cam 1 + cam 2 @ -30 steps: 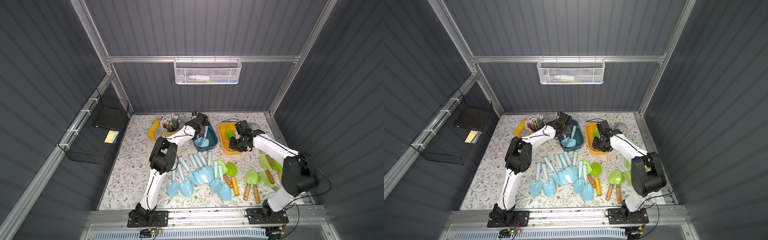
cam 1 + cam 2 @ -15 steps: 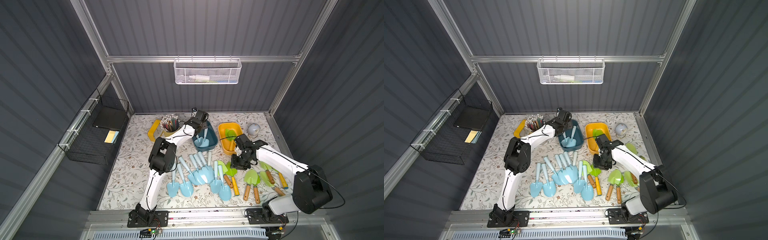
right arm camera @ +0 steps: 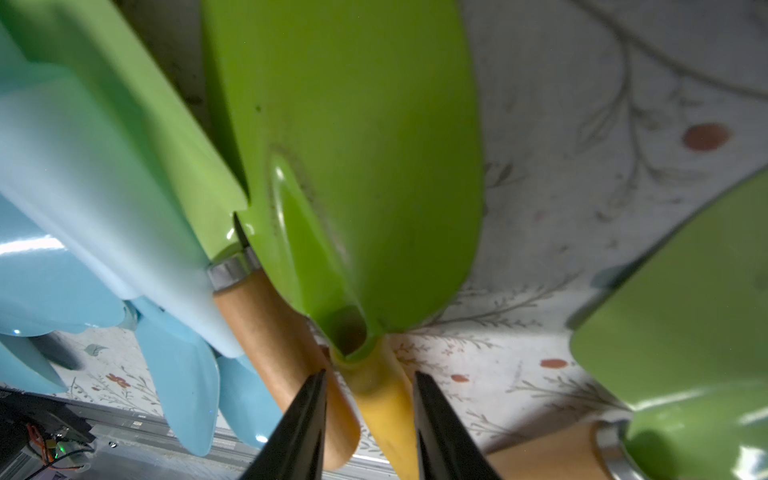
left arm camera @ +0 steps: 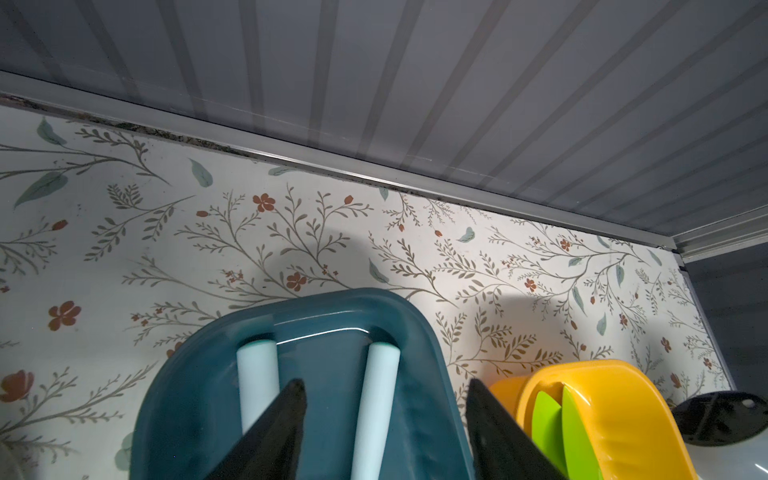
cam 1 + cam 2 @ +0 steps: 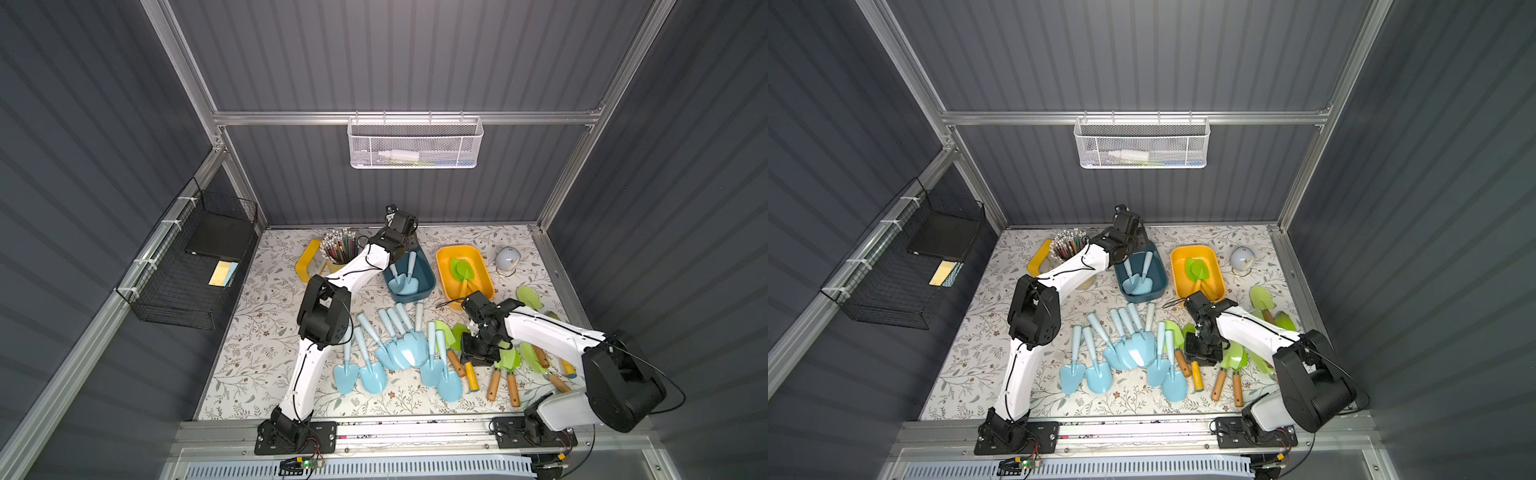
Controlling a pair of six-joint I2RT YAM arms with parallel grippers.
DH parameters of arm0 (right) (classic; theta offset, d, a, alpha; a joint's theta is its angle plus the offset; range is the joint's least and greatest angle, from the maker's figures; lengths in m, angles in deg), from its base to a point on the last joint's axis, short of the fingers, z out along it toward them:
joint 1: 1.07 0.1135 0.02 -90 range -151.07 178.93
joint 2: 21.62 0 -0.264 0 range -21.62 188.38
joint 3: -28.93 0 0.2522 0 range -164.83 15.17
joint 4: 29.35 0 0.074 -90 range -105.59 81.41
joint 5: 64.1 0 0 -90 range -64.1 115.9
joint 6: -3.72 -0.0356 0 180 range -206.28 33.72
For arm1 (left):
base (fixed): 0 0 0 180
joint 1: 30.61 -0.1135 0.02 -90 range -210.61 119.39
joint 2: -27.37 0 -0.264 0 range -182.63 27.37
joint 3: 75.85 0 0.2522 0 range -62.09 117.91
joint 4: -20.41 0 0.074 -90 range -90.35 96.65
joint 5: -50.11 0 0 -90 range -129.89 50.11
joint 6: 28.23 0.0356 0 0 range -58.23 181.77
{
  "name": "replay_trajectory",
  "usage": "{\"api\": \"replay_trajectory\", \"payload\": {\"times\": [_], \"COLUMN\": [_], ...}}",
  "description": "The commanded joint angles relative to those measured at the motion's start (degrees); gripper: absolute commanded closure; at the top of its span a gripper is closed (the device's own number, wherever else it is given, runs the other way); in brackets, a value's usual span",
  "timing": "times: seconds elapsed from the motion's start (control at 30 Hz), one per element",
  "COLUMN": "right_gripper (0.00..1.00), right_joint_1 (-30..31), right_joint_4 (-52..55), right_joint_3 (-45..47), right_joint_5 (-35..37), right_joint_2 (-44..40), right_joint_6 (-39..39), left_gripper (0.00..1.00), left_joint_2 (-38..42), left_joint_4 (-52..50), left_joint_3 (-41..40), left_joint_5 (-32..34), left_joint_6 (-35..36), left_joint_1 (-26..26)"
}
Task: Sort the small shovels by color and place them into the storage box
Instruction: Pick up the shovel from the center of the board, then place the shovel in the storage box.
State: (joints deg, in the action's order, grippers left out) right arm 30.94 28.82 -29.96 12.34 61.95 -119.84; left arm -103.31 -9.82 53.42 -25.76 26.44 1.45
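Several pale-blue small shovels [image 5: 399, 345] and several green ones [image 5: 507, 361] lie at the front of the table. Two blue shovels [image 5: 409, 278] rest in the teal storage box [image 5: 428, 282]. Green ones [image 5: 461, 268] lie in the yellow box [image 5: 484, 270]. My left gripper [image 4: 384, 386] hangs open and empty over the teal box's far end [image 4: 332, 299]. My right gripper [image 3: 369, 376] is low over the pile [image 5: 473, 363]. Its jaws are open and straddle the yellow handle [image 3: 382, 399] of a green shovel [image 3: 353, 145] lying on the table, beside a wooden handle [image 3: 274, 332].
A cup of coloured pencils [image 5: 338, 247] and a yellow stand [image 5: 305, 266] sit left of the teal box. A small pale round object [image 5: 507, 259] is at the back right. A white mesh basket [image 5: 415, 141] hangs on the back wall, a black wire basket [image 5: 187, 274] on the left wall.
My right arm swung from the yellow box forward to the green pile and came down over the yellow-handled shovel. My left gripper stayed at the teal box and its jaws widened.
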Motion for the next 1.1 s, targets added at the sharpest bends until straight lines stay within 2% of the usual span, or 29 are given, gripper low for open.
{"api": "replay_trajectory", "payload": {"times": [0.0, 0.13, 0.3, 0.4, 0.63, 0.77, 0.93, 1.07], "right_gripper": [0.64, 0.70, 0.89, 0.95, 0.95, 0.94, 0.94, 0.93], "right_joint_1": [0.42, 0.31, 0.29, -0.09, -1.97, -4.41, -5.62, -6.73], "right_joint_4": [-2.51, -3.40, -3.30, -1.35, 6.67, 9.82, 10.75, 7.46], "right_joint_3": [1.55, 2.88, 3.33, 2.14, -3.63, -10.98, -23.72, -34.33], "right_joint_5": [1.60, 3.31, 5.74, 8.77, 19.90, 23.52, 25.72, 25.54], "right_joint_2": [0.98, 1.89, 2.07, 0.07, -4.92, -4.97, -0.57, 7.03], "right_joint_6": [-2.18, -2.74, -3.51, -4.31, -8.45, -8.62, -4.18, 0.84], "left_gripper": [0.36, 0.36, 0.36, 0.36, 0.36, 0.35, 0.35, 0.34], "left_joint_2": [-0.71, -1.15, -2.37, -2.81, -4.33, -4.51, -2.48, -0.45], "left_joint_4": [-1.20, -1.15, -1.37, -1.28, -0.97, -0.52, 1.77, 4.00], "left_joint_3": [1.74, 2.40, 4.40, 5.34, 7.65, 7.54, 3.58, -0.64], "left_joint_5": [-0.17, -0.24, -0.82, -1.05, -1.89, -2.51, -2.59, -2.41], "left_joint_6": [1.49, 1.48, 1.54, 1.56, 2.02, 2.28, 2.50, 2.90], "left_joint_1": [-0.23, -0.24, -0.24, -0.28, -0.50, -0.76, -1.28, -1.38]}}
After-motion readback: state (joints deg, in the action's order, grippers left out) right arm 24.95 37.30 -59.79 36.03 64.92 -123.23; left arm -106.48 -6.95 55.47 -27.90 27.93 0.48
